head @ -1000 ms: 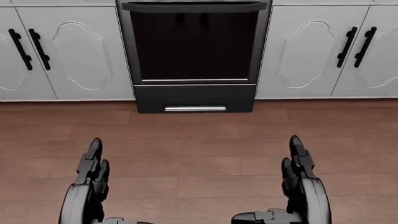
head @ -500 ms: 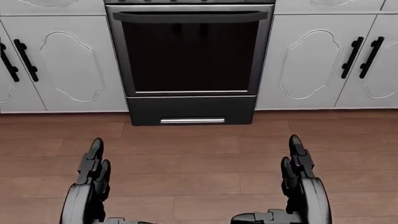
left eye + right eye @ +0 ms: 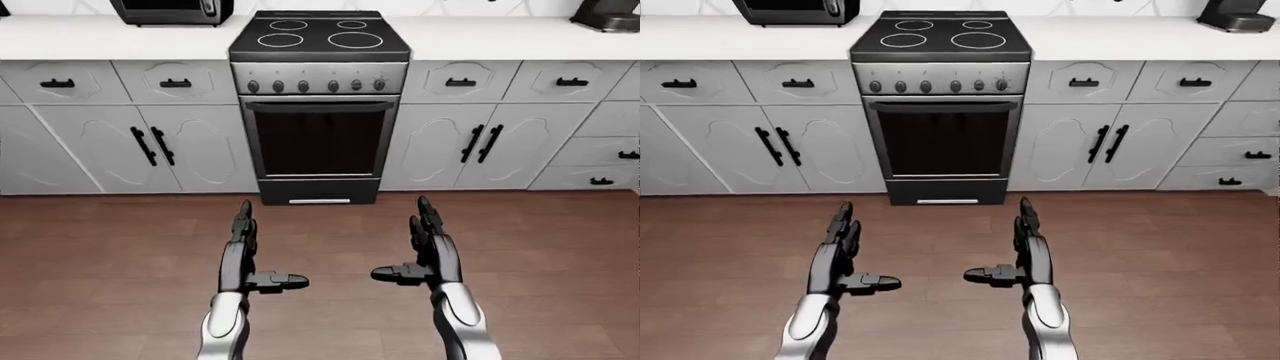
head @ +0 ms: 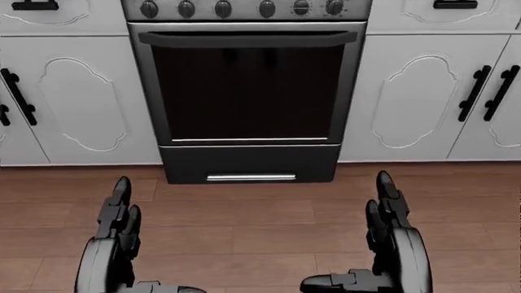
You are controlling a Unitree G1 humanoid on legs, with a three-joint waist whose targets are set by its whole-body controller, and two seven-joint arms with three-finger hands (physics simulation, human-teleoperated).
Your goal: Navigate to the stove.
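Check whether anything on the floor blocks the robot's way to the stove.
Nothing visible does. Only bare wooden floor lies between the open left hand and right hand and the stove, which stands straight ahead.

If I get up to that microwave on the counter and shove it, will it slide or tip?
The microwave is only partly in view, at the picture's top, left of the stove. It looks low and boxy, so it would probably slide rather than tip. The white counter looks smooth, which favours sliding. It is likely heavy for one hand.
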